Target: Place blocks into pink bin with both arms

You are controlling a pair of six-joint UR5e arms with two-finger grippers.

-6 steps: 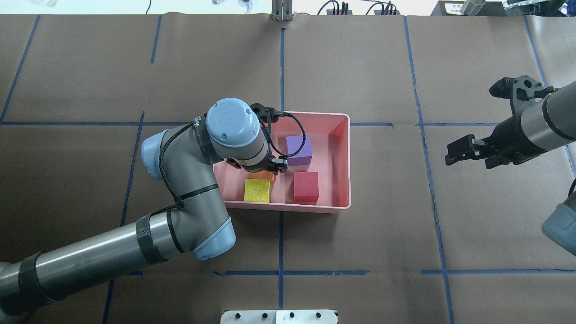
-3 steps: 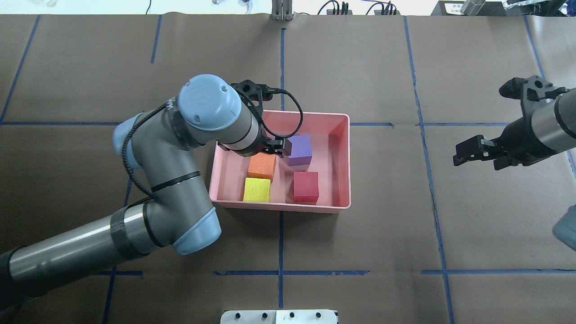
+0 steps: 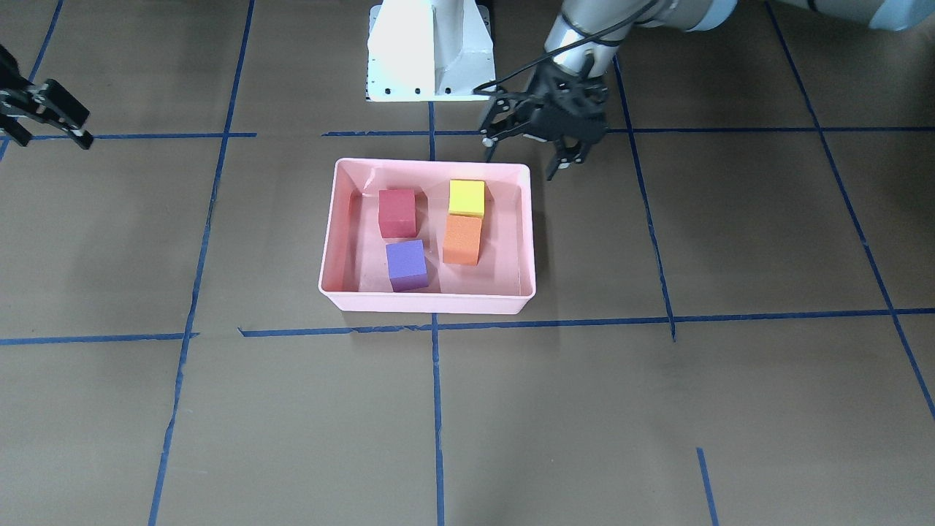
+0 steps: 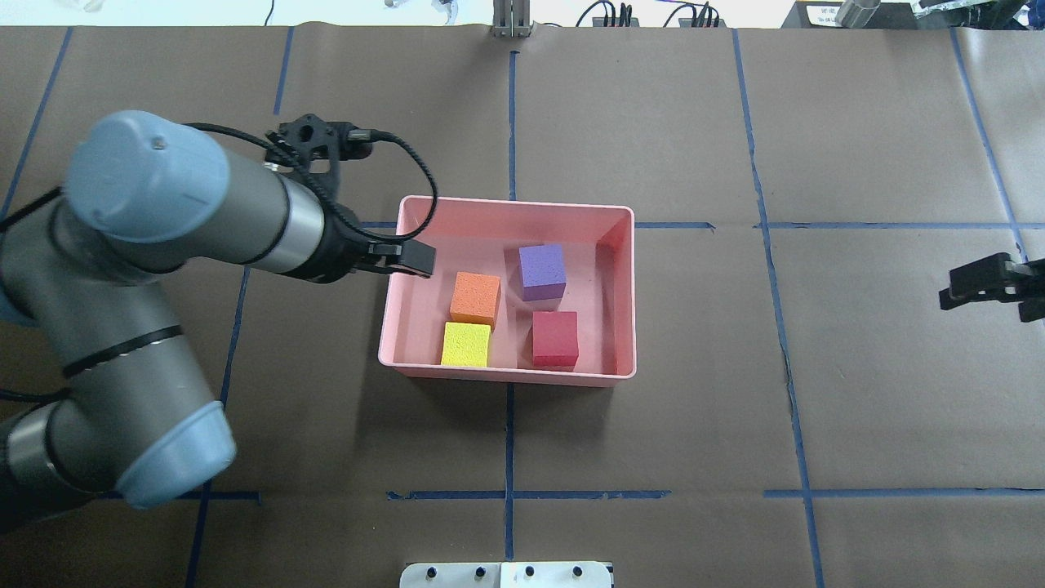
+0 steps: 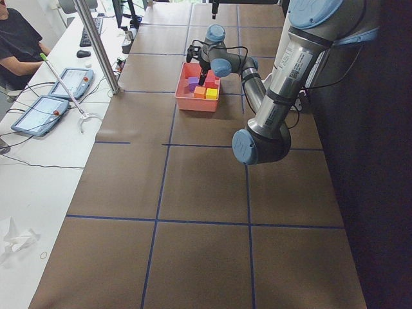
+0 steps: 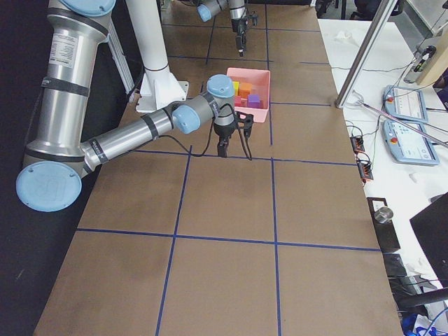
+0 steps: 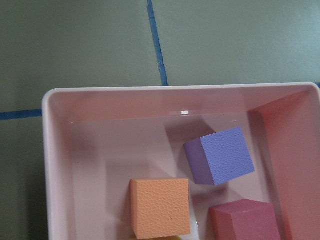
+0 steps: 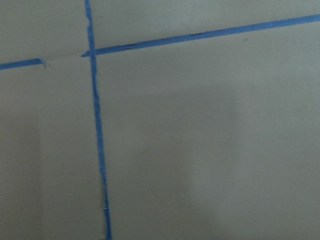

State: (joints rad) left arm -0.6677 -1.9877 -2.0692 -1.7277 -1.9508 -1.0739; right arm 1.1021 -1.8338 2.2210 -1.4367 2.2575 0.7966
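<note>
The pink bin [image 4: 627,294] stands mid-table. In it lie the orange block [image 4: 474,297], the yellow-green block [image 4: 466,344], the purple block [image 4: 543,271] and the red-pink block [image 4: 555,337], all apart from my grippers. My left gripper [image 4: 380,260] is open and empty, over the bin's left rim, and shows spread in the front view [image 3: 522,153]. The left wrist view shows the bin's wall [image 7: 55,165] with the orange block [image 7: 160,207], the purple block [image 7: 220,155] and the red-pink block [image 7: 245,220]. My right gripper [image 4: 984,290] is open and empty, far right over bare paper.
Brown paper with blue tape lines [image 4: 510,114] covers the table. The white pedestal base [image 3: 431,51] stands on the robot's side of the bin. An operators' desk with tablets [image 5: 45,109] and a metal post [image 5: 100,48] run along the far table edge.
My left arm has drawn back to the left out of the bin, uncovering the orange block. My right gripper has moved further right, toward the view's edge.
</note>
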